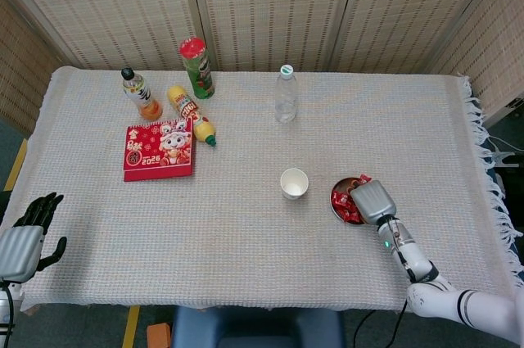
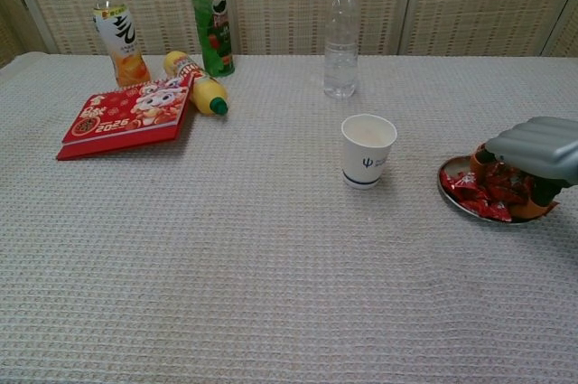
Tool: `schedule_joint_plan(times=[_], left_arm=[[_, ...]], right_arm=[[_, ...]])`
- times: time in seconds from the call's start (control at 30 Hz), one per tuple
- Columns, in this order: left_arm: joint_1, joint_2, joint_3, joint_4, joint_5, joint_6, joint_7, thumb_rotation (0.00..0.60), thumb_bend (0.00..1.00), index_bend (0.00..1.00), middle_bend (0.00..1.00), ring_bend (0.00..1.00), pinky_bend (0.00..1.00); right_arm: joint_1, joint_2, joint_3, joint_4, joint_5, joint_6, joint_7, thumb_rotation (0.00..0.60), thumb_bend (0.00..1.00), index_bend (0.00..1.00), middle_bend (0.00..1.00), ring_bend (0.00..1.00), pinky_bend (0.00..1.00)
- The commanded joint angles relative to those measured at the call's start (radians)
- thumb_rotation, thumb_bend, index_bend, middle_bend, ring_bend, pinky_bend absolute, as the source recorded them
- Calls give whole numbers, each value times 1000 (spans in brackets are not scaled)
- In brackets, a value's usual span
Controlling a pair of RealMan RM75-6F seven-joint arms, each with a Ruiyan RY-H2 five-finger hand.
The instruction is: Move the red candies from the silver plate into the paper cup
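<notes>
The silver plate [image 1: 334, 198] [image 2: 444, 183] lies at the front right of the table, heaped with red candies [image 1: 347, 205] [image 2: 471, 192]. My right hand [image 1: 372, 201] [image 2: 535, 149] hangs over the plate's right side. Its fingers curl down into the pile and close around some candies, and the palm hides part of the heap beneath it. Just left of the plate stands the white paper cup [image 1: 294, 183] [image 2: 368, 150], upright, with nothing visible in it. My left hand [image 1: 23, 239] rests off the table's front left corner with its fingers apart, holding nothing.
At the back left are a red booklet [image 1: 159, 148], a yellow bottle on its side [image 1: 191, 115], an orange drink bottle [image 1: 141, 94] and a green chip can [image 1: 197, 67]. A clear water bottle [image 1: 285, 94] stands behind the cup. The cloth's fringed edge [image 1: 491, 192] runs along the right.
</notes>
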Motion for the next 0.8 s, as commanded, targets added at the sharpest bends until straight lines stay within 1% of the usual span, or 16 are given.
schedule_joint_plan(times=[0.03, 0.17, 0.33, 0.67, 0.8], left_arm=[[0, 1, 0, -1, -2, -1, 0, 600, 442, 0, 0, 45, 303], [0, 2, 0, -3, -3, -2, 1, 600, 443, 0, 0, 49, 307], [-1, 4, 0, -5, -7, -7, 0, 600, 445, 0, 0, 53, 312], [-1, 7, 1, -7, -7, -5, -4, 600, 446, 0, 0, 61, 322], [-1, 8, 1, -7, -6, -5, -6, 600, 446, 0, 0, 62, 322]], right_arm=[[0, -6, -4, 5, -4, 10, -10, 600, 213, 486, 452, 761, 1000], [1, -14, -7, 9, -5, 24, -26, 600, 214, 527, 482, 769, 1000], [2, -22, -10, 11, -16, 47, -50, 600, 213, 551, 504, 770, 1000], [3, -25, -8, -2, -6, 79, -99, 600, 213, 561, 522, 777, 1000], [5, -24, -8, -10, -6, 83, -112, 600, 237, 577, 530, 777, 1000]])
